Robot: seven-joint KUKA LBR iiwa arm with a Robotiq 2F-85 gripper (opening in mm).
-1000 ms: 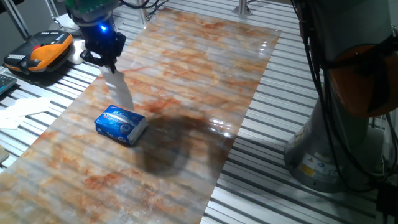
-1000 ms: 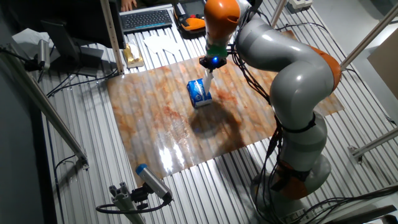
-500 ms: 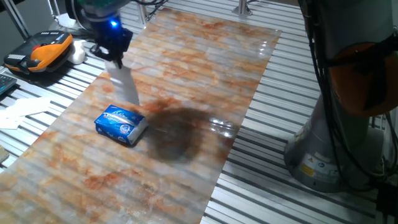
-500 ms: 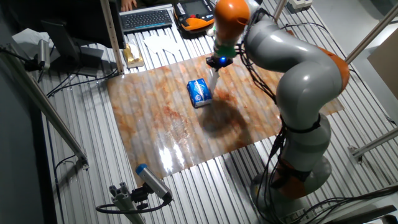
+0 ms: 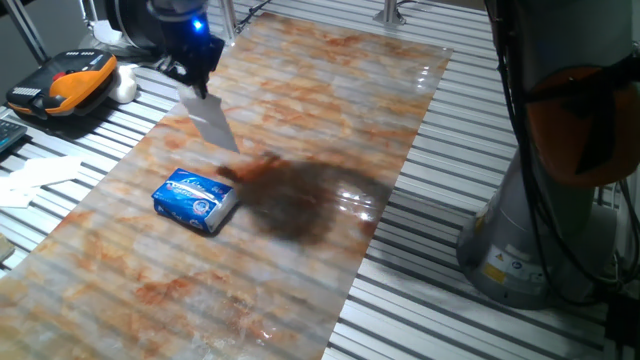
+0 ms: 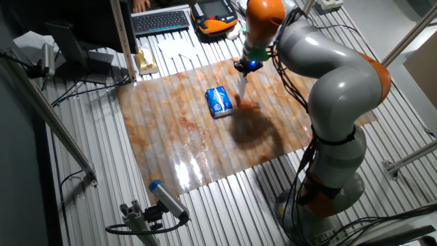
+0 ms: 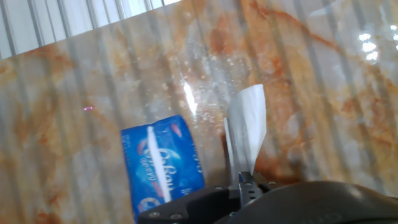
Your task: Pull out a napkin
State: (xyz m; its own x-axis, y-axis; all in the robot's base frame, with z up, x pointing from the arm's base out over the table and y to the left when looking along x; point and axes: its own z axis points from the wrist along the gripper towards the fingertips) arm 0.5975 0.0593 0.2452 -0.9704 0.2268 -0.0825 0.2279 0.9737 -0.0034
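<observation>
Above the bench (image 5: 330, 150), I see my jaws pinching the napkin (image 5: 210, 120), a narrow white sheet hanging clear of the tissue pack (image 5: 195, 200).

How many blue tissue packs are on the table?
1. The blue tissue pack lies on the marbled table, apart from the white napkin that hangs from the gripper. None seems hidden.

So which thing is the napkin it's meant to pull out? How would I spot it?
Start at the marbled orange sheet covering the table and find the small blue tissue pack lying on it. Just above and beyond the pack, the claw with the blue light holds a thin white strip hanging in the air: that is the napkin. Unlike the white papers off to the side, it dangles clear of the pack.
</observation>
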